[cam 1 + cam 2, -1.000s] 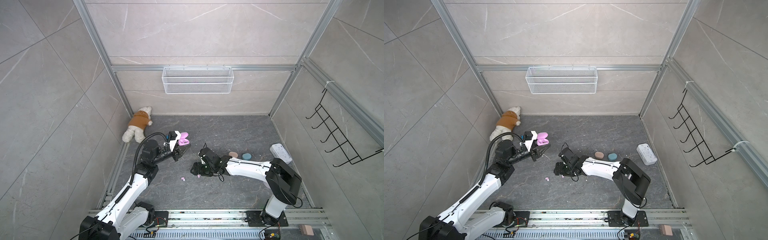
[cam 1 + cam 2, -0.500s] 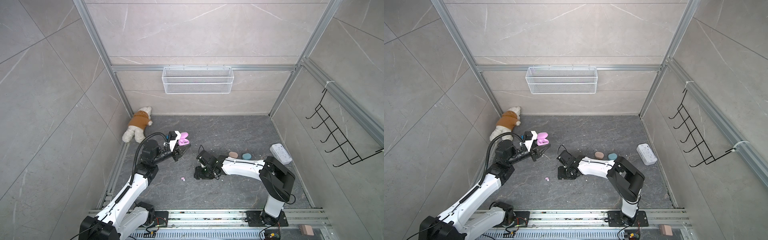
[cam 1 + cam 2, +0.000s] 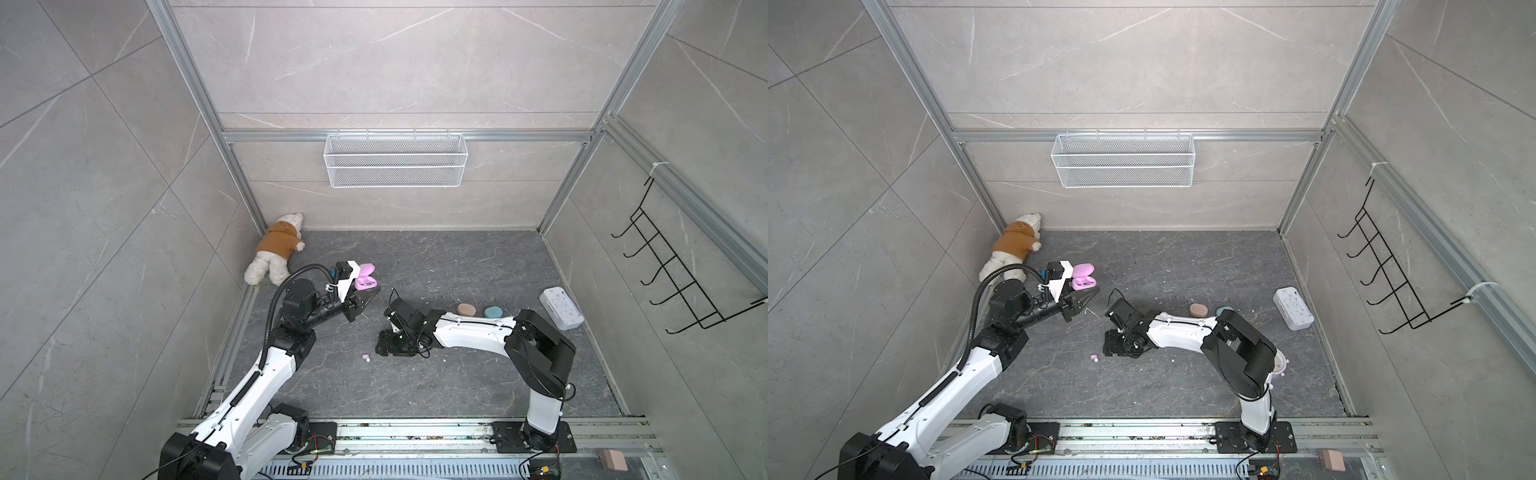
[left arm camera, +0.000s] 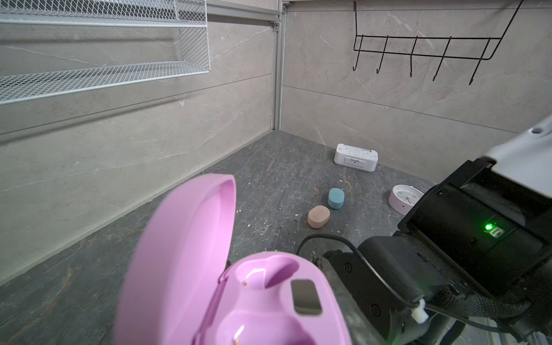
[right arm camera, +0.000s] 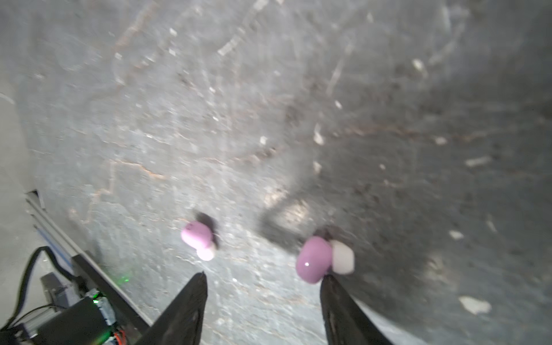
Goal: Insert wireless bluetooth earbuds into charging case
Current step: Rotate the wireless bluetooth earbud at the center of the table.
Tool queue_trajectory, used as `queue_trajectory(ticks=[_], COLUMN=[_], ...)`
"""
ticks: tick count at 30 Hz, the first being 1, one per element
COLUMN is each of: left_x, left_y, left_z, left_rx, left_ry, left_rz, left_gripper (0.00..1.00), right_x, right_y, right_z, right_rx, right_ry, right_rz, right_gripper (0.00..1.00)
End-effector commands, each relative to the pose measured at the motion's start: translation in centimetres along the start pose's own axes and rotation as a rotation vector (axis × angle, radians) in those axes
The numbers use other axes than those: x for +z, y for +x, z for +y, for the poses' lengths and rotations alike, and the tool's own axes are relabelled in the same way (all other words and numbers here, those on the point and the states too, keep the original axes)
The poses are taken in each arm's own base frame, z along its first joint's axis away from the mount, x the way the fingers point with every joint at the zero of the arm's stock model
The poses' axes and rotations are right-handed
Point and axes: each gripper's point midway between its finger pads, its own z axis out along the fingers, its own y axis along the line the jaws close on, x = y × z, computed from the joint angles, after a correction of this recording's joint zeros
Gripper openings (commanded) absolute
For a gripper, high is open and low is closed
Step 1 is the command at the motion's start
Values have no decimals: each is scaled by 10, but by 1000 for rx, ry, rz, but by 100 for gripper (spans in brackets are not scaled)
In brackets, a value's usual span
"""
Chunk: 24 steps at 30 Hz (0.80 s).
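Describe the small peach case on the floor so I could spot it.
Find the wall with the black hook rack; a white box sits on the floor at its foot. Two closed oval cases lie near that box: the peach case is farther from it, the teal case nearer.

Right jaws have edged nearer lilac earbud (image 3: 365, 357).

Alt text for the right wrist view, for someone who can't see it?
One lilac earbud lies on the speckled grey floor right at a fingertip of the open right gripper; a second lilac earbud lies farther off. Nothing is gripped; the picture is blurred.
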Motion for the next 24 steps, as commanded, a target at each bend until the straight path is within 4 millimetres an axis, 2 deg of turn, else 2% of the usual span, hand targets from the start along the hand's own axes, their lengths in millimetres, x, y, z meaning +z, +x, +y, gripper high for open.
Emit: queue_trajectory(ticks=[1,7,16,20,24], left_x=[-3,-3,-3,-4,-5], left_y=[-21,-21,-21,-19,-19], left_z=[5,5,7,9,11], left_rx=[50,48,48,50,50], left_ry=[-24,-25,-34,-45,-53], left_rz=[-53,-52,-51,-47,-46], left_gripper=[20,20,19,19,19], right_x=[-3,-3,-15,-17,-20], right_y=[-18,-20,-12,-15,-22], right_z=[23,21,-7,-27,-39], right_rx=[-16,-25,-84,-133,-200], right_ry=[-55,-39,114,244,365], right_rz=[-52,-55,-37,-30,-11], right_gripper=[63,64,63,62,60])
